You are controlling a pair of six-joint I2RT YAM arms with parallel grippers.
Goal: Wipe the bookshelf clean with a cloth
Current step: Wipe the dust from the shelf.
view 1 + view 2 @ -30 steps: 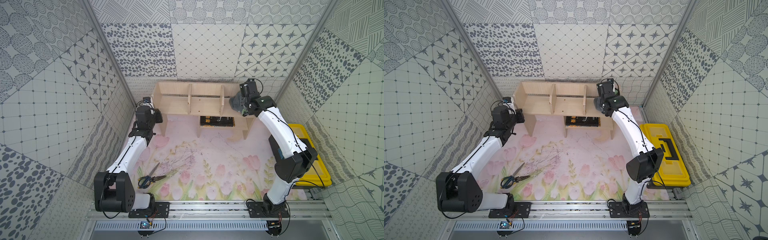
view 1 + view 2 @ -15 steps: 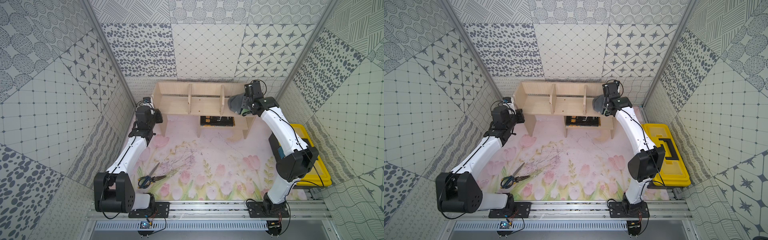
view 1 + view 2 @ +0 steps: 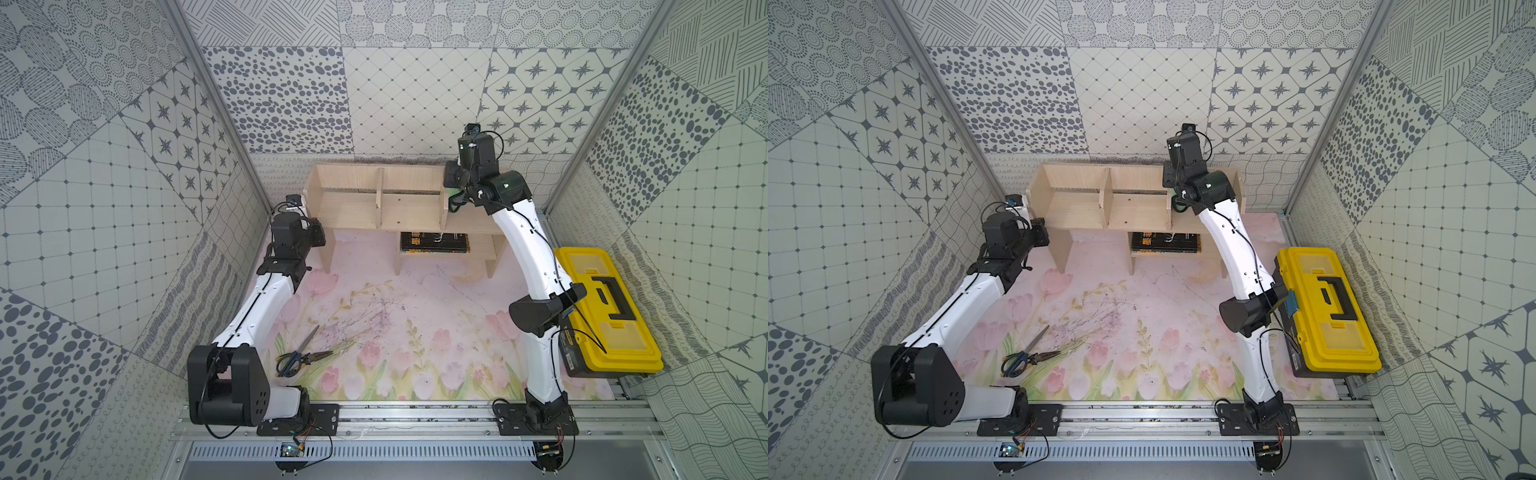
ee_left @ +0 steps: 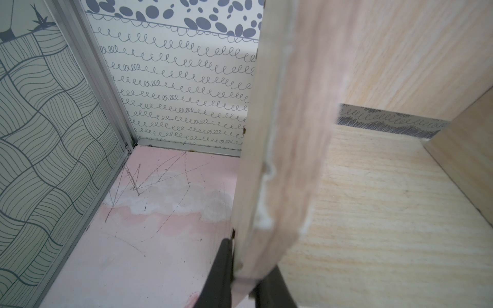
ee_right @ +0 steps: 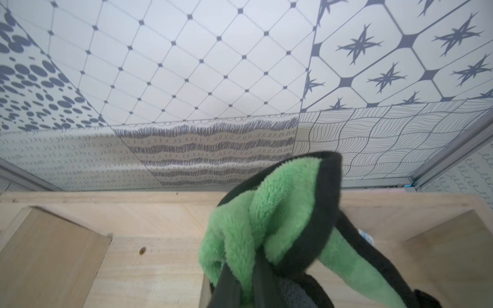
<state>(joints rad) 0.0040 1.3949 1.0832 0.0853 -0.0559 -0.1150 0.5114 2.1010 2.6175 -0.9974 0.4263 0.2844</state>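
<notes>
The pale-wood bookshelf (image 3: pixel 409 212) (image 3: pixel 1133 210) stands against the back wall, with two upright dividers on its top tier. My left gripper (image 3: pixel 319 232) (image 3: pixel 1040 230) (image 4: pixel 245 280) is shut on the front edge of the left side panel (image 4: pixel 293 133), one black finger on each face. Over the right-hand compartment, my right gripper (image 3: pixel 456 198) (image 3: pixel 1177 199) (image 5: pixel 248 288) is shut on the cloth (image 5: pixel 280 213). The cloth is bunched, green face out with dark edging and a little grey below. In both top views only a green sliver of the cloth (image 3: pixel 455 193) (image 3: pixel 1174 193) shows under the wrist.
A dark book (image 3: pixel 434 242) lies on the lower shelf. A yellow-and-black toolbox (image 3: pixel 602 307) sits at the right edge beside the right arm. Blue-handled scissors (image 3: pixel 299 357) and thin dry twigs (image 3: pixel 365 324) lie on the floral mat (image 3: pixel 415 353). Patterned walls close in on three sides.
The right wrist has swung up and back over the shelf's right end, carrying the cloth. The left arm has stayed put on the side panel.
</notes>
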